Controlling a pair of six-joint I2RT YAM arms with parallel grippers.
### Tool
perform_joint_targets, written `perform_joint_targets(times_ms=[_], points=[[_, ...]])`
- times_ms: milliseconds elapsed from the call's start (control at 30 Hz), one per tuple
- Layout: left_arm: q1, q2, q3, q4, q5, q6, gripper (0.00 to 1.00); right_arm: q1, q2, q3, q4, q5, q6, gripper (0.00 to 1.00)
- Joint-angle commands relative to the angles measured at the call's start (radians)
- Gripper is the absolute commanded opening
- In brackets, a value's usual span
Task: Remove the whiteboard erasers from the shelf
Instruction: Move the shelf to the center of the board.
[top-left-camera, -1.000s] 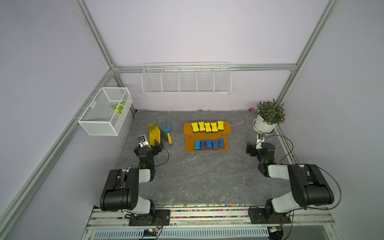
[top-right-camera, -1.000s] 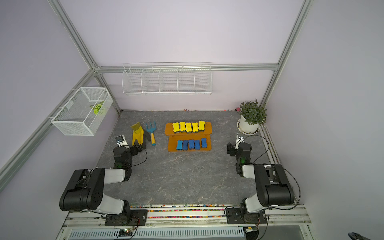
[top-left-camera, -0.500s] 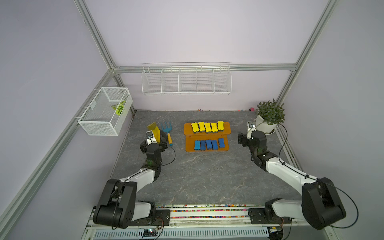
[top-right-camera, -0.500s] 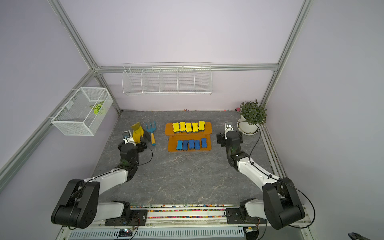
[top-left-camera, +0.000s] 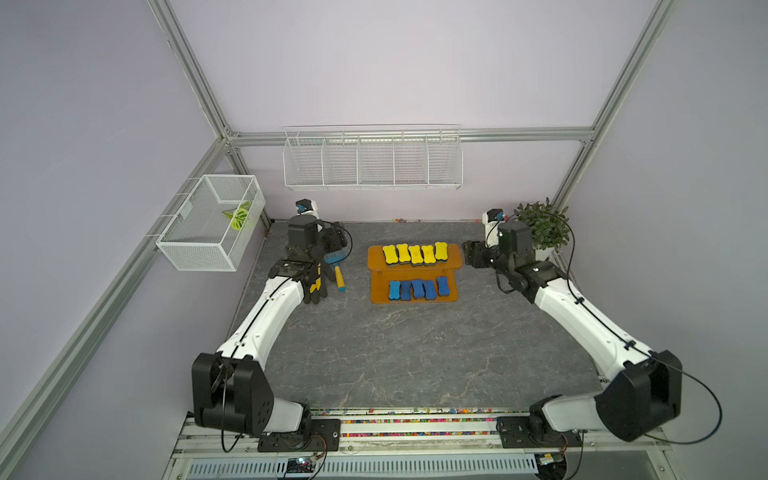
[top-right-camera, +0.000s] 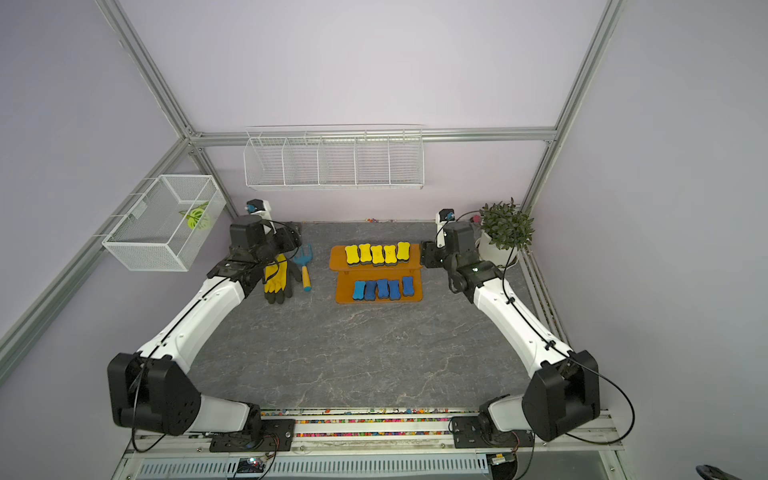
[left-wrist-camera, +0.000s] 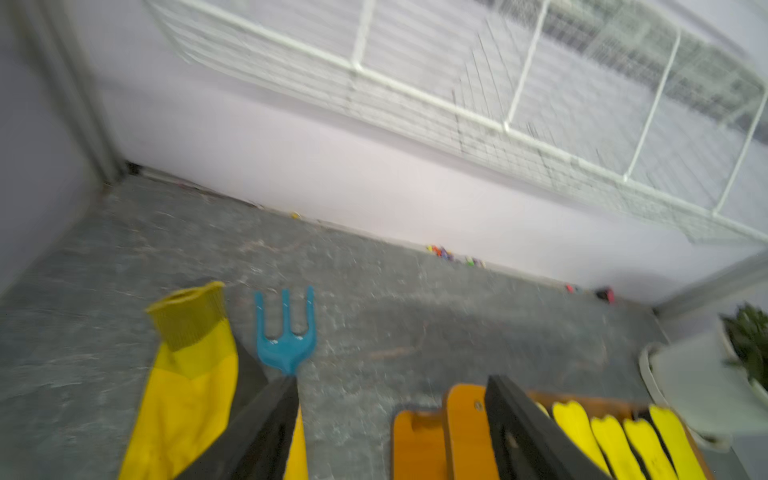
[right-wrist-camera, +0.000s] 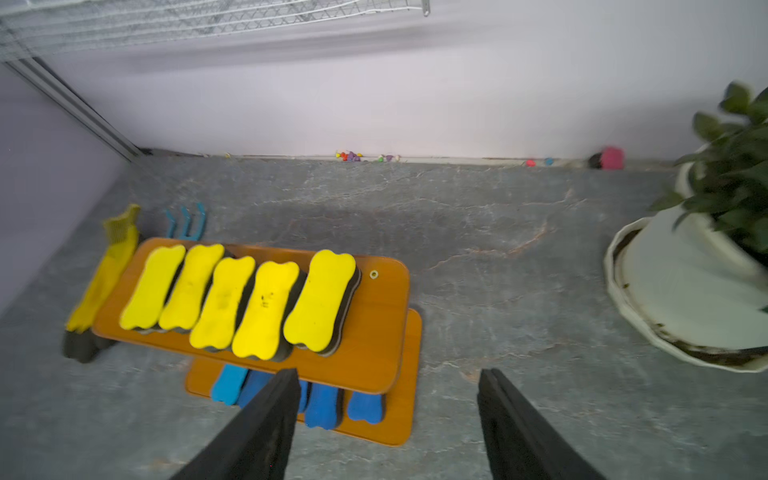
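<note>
We posed left gripper and right gripper half-open, empty, with shelf between them, so each could reach its nearest whiteboard erasers.

Soft, even light fills both top views, which are sharp throughout, with no glare on the grey tabletop and only faint, soft-edged shadows beside the shelf. The wide-angle lens leans the aluminium frame posts outward toward the corners. Both wrist views are smeared by motion blur, strongest on the wire rack and the potted plant.
</note>
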Motion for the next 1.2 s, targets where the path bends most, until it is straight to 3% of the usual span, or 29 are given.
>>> perform_joint_targets(times_ms=[0,100,200,467,867,1167], points=[[0.011,0.11,0.096,-0.135,0.273,0.012,0.69,-0.051,0.068,0.056,-0.101,-0.254,0.113,0.7],[0.031,0.228,0.211,-0.202,0.447,0.005,0.57,-0.094,0.132,0.094,-0.122,-0.341,0.147,0.7],[0.038,0.313,0.264,-0.215,0.541,-0.022,0.5,-0.141,0.194,0.097,-0.073,-0.467,0.177,0.7],[0.047,0.382,0.244,-0.172,0.654,-0.051,0.5,-0.161,0.286,0.103,-0.04,-0.539,0.199,0.69],[0.047,0.36,0.134,-0.141,0.683,-0.079,0.47,-0.182,0.353,0.074,0.028,-0.608,0.242,0.59],[0.053,0.396,0.127,-0.116,0.704,-0.1,0.46,-0.184,0.404,0.054,0.074,-0.631,0.257,0.54]])
